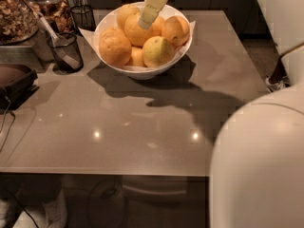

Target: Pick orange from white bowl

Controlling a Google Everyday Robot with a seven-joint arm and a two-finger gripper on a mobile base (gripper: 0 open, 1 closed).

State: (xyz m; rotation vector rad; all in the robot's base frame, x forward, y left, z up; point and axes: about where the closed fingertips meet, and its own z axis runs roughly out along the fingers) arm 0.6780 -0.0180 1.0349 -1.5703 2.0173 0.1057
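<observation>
The end effector (145,23) comes down from the top edge of the view, pale yellow and tilted, and its tip is up over the fruit in the white bowl (142,72). We cannot tell if it is released or clenched. The tip lies over the upper side of the orange (135,33), which sits in the middle of the bowl. It does not touch the skin there.

The orange lies in the pile with the other fruit, and the big bumpy orange (114,46) presses against it on the left. In front of it, to the right, is the yellow-green fruit (157,52). A darker orange fruit (176,30) is at the right side of the bowl, close to the rim, and one more orange fruit (125,13) shows at the back. A small one (136,57) is half hidden low in front.

The white bowl stands on the far part of the grey, shiny tabletop (142,137) and throws a dark shadow toward us. Just left of the bowl stands a black mesh cup (65,52) with a utensil leaning in it. A second mesh cup (83,16) stands behind that one. Further left are containers with brown food (16,13), and a dark flat object (15,81) lies at the left edge. The white body of the robot (259,165) fills the lower right corner.
</observation>
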